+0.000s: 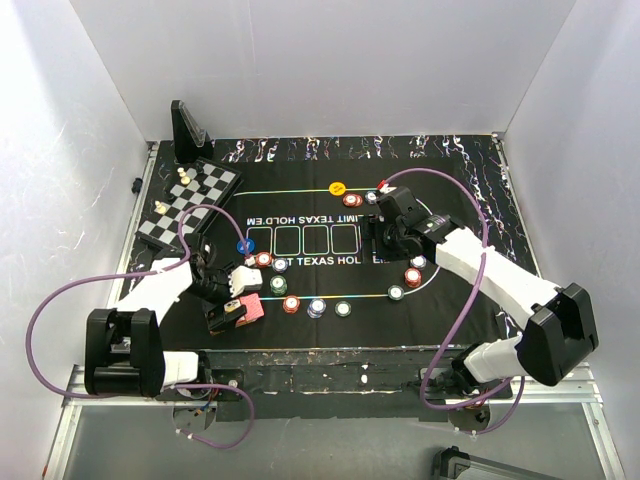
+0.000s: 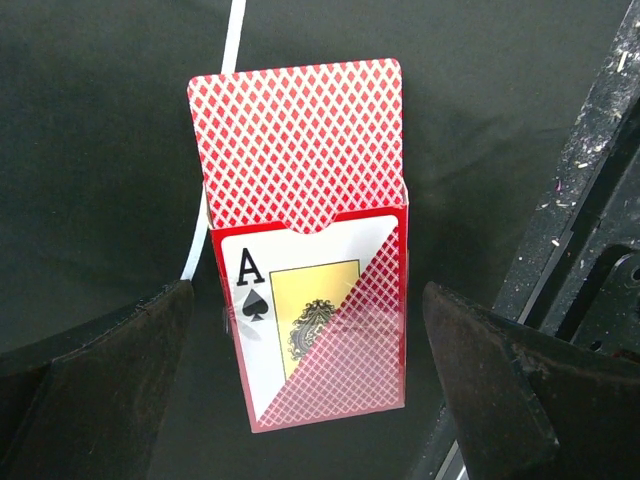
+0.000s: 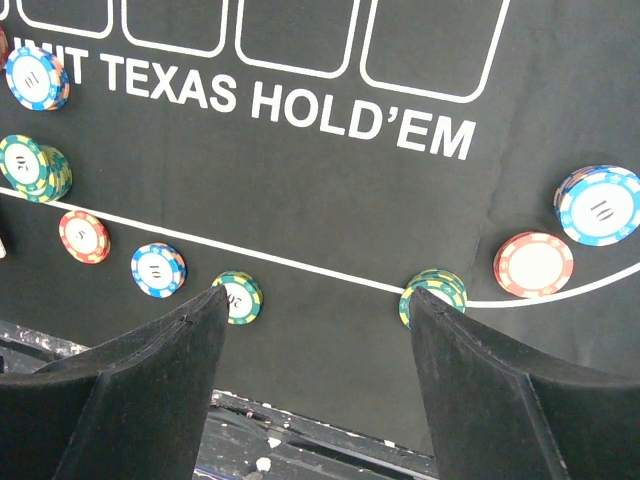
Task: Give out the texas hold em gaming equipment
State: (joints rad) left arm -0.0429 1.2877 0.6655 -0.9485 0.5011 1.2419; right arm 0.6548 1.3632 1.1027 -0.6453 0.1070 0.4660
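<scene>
A red diamond-backed playing card box (image 2: pixel 310 300) lies on the black mat with its flap open and an ace of spades printed on its face. My left gripper (image 2: pixel 307 290) stands open around it, with a gap on each side. The top view shows the box (image 1: pixel 251 307) as pink beside the left gripper (image 1: pixel 238 300). My right gripper (image 3: pixel 320 292) hangs open over bare mat between a green chip (image 3: pixel 240 297) and a green chip stack (image 3: pixel 435 293). A red chip (image 3: pixel 534 264) and a blue-white stack (image 3: pixel 600 205) lie to its right. A yellow disc (image 1: pixel 337 187), a blue disc (image 1: pixel 243 244) and red chips (image 1: pixel 384 184) rest on the mat.
The black printed mat (image 1: pixel 460 300) covers the table. A chessboard (image 1: pixel 190 200) with pieces sits at the back left, with a black stand (image 1: pixel 185 130) behind it. Several more chips (image 1: pixel 316 307) lie along the near white line. White walls close in three sides.
</scene>
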